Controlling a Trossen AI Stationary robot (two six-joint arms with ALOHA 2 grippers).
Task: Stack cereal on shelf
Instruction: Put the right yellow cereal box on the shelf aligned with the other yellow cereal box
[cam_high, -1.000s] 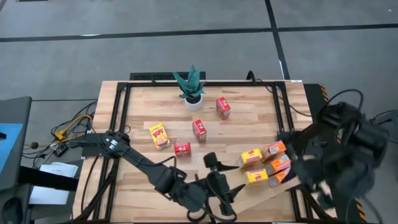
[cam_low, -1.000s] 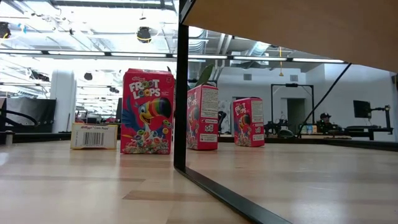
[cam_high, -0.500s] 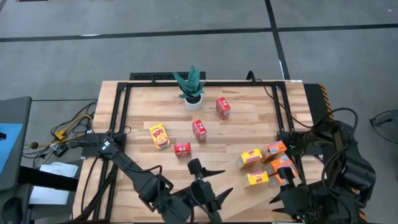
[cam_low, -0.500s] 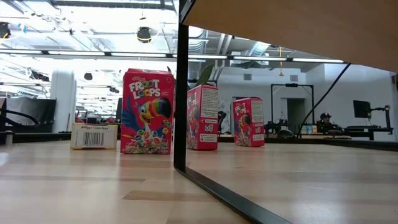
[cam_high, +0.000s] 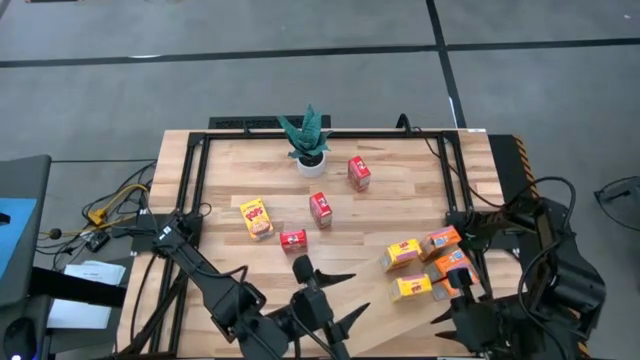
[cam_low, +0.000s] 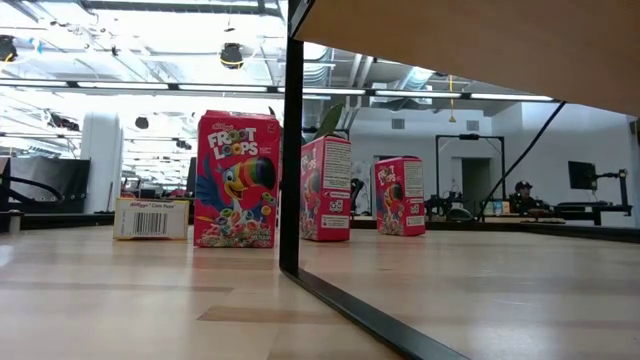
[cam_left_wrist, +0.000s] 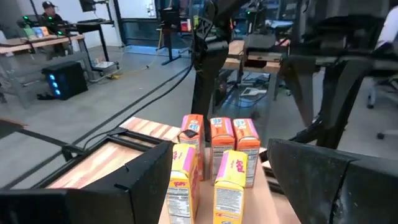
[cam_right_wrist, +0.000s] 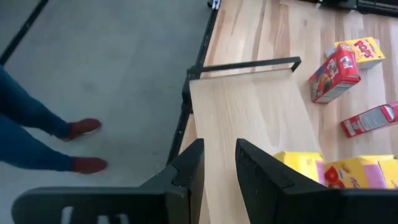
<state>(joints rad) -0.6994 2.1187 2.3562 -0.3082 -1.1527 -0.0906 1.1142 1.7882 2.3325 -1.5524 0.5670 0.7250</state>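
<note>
Two dark arms reach in from the left and right sides of the planked table. The left gripper hangs near the middle of the near edge; its jaws are spread wide and hold nothing.

The right gripper sits at the near right corner, over the near end of the shelf; its jaws are partly open and hold nothing. The shelf is a pale smooth board with a dark edge, running along the near right part of the table; from table height its underside fills the upper right of the view.

Just past the left gripper stands a cluster of five cereal boxes: two yellow boxes in front and three orange boxes close behind; all are upright, on what looks like the pale board.

Farther in, near the table's middle, four more boxes stand apart from each other:
- a yellow box lying face up;
- a red box standing upright;
- an upright red box;
- another red box, nearer the far edge.

A green potted plant stands at the far edge; on the floor beside the table are a person's legs in blue trousers and red shoes.
</note>
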